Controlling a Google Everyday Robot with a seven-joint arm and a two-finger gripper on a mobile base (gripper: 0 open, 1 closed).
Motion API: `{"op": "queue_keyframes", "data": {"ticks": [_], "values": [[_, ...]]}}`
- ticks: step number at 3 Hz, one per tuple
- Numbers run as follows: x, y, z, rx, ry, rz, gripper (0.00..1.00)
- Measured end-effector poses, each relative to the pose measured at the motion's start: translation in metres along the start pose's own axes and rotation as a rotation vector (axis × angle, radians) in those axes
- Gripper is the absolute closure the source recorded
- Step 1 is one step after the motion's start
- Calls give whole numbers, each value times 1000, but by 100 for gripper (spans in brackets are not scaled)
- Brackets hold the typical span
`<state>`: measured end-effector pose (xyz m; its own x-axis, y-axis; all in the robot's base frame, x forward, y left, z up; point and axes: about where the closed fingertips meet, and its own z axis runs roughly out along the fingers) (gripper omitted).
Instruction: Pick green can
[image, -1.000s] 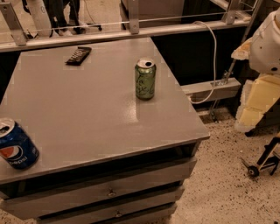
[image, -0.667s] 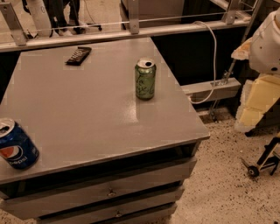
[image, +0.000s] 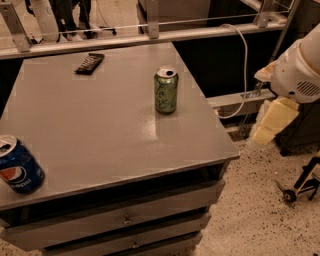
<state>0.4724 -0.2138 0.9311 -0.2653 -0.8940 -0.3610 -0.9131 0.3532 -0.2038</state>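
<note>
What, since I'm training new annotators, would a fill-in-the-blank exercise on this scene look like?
1. The pale green aluminium soda can stands ___ on the grey table.
2. The blue Pepsi can sits at the table's front edge, by the picture's ___ side.
3. The flat black object lies ___ from the camera than the green can.
4. The cream gripper hangs beyond the table's edge, above the speckled ___.

Missing words: upright; left; farther; floor.
</note>
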Motion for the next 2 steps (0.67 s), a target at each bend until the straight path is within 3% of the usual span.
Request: {"op": "queue_keyframes", "data": {"ticks": [1,2], "values": [[-11,-23,40,-22,-152,51,0],[-47,-40,79,-49,-370,62,0]]}}
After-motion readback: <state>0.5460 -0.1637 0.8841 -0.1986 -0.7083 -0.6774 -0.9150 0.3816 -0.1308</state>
